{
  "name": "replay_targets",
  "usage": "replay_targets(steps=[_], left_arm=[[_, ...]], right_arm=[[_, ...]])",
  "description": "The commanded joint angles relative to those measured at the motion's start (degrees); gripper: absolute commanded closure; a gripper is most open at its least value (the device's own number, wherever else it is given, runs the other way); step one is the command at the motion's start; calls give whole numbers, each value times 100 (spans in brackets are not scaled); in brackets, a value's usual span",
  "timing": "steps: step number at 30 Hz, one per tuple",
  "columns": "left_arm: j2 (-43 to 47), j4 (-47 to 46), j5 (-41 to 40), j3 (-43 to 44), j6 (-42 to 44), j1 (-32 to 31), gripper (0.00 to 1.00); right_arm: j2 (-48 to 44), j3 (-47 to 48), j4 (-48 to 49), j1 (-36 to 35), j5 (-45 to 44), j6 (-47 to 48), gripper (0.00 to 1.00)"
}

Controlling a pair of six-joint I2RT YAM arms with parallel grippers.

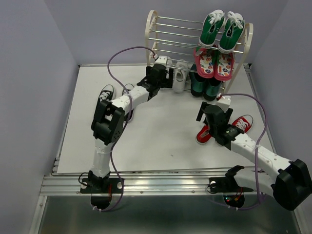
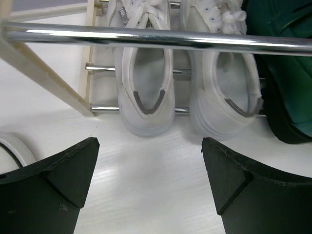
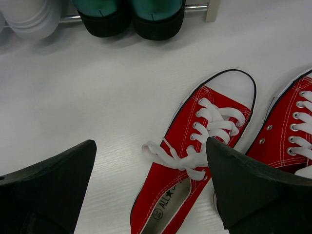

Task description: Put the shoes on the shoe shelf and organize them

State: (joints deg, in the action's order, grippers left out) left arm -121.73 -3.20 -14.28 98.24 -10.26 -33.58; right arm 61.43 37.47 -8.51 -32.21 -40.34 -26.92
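1. The black sneakers (image 1: 106,92) sit near the table's left edge. They look light and soft, so the heel collar seems the best grip.
2. The left gripper (image 2: 148,165) is spread wide and empty, facing the white sneakers (image 2: 146,97) on the shelf (image 1: 150,29) at the far edge.
3. The red sneakers (image 3: 195,161) lie near the right edge, below the spread, empty right gripper (image 3: 150,156). The canvas will likely squash, so pinch a side wall and avoid the loose laces.

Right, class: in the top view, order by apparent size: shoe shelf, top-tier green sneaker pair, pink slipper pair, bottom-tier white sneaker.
1. shoe shelf
2. top-tier green sneaker pair
3. pink slipper pair, close behind; the green pair sits nearer the camera, so this gap is unsure
4. white sneaker
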Motion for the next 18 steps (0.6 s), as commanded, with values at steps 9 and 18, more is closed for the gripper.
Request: replay_targets(steps=[9, 18], left_arm=[[2811, -252, -189, -2615, -643, -781, 1], [4419, 267, -145, -4733, -1759, -825, 1]], right_arm=[[-728, -38, -844, 13, 799, -498, 0], [-1256, 128, -2443, 13, 992, -1368, 0]])
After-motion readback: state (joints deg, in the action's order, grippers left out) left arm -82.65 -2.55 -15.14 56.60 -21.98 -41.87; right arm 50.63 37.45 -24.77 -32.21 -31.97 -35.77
